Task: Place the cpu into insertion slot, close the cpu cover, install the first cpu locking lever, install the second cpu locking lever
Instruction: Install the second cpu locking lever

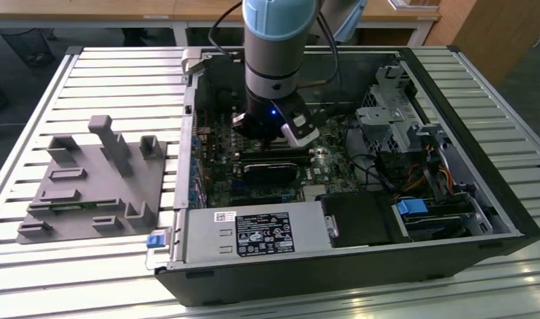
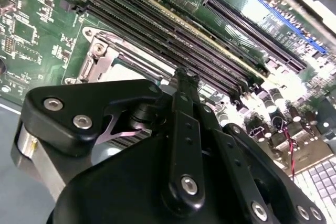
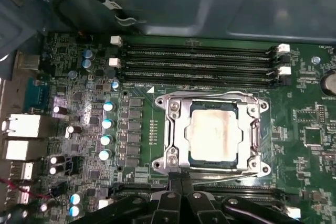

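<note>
the cpu [image 3: 212, 134] already sits in the insertion slot [image 3: 251, 157], and the cpu cover [image 3: 177, 129] lies flat around it, its square window showing the dull metal top of the chip, so i judge the first two steps as done. the step in hand seems to be a locking lever: in the first wrist view the end effector [image 3: 180, 182] is low over the board, with its tips just at the near edge of the slot frame, close to a thin silver bar that may be one lever; i cannot tell if that lever is hooked or free. its fingers [image 3: 173, 184] look pressed together, with no gap to see between them and nothing pinched; whether the tips really touch the frame i cannot tell. in the second wrist view the end effector [image 2: 185, 77] points down at the slot beside the long black memory slots [image 2: 173, 30]. in the exterior view the arm stands upright inside the open computer case [image 1: 483, 193], which rests on the slatted tabletop [image 1: 119, 80]. pressing a lever would call for a small, well-aimed push along the frame edge, not on the chip.
</note>
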`<state>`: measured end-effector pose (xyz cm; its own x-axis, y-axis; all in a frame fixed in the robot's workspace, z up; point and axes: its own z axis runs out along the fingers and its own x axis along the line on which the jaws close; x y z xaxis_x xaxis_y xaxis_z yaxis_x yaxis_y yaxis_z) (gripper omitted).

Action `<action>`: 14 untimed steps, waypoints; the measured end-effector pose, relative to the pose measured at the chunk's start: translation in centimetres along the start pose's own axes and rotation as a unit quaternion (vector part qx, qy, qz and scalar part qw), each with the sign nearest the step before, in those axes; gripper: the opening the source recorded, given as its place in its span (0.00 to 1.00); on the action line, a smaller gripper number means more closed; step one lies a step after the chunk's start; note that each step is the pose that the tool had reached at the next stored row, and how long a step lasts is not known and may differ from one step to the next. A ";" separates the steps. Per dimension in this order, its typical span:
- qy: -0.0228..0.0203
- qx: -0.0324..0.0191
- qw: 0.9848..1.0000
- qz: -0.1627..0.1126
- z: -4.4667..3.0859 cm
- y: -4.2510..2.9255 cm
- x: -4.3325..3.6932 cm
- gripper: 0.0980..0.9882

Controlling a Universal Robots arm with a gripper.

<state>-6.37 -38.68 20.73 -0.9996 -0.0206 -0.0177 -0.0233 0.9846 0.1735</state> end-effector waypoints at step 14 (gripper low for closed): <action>-0.001 -0.026 1.000 0.000 0.40 -1.44 0.93 0.01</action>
<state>-7.27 -40.05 20.07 -0.9996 -0.0197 -0.0190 -0.0235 0.9740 0.2254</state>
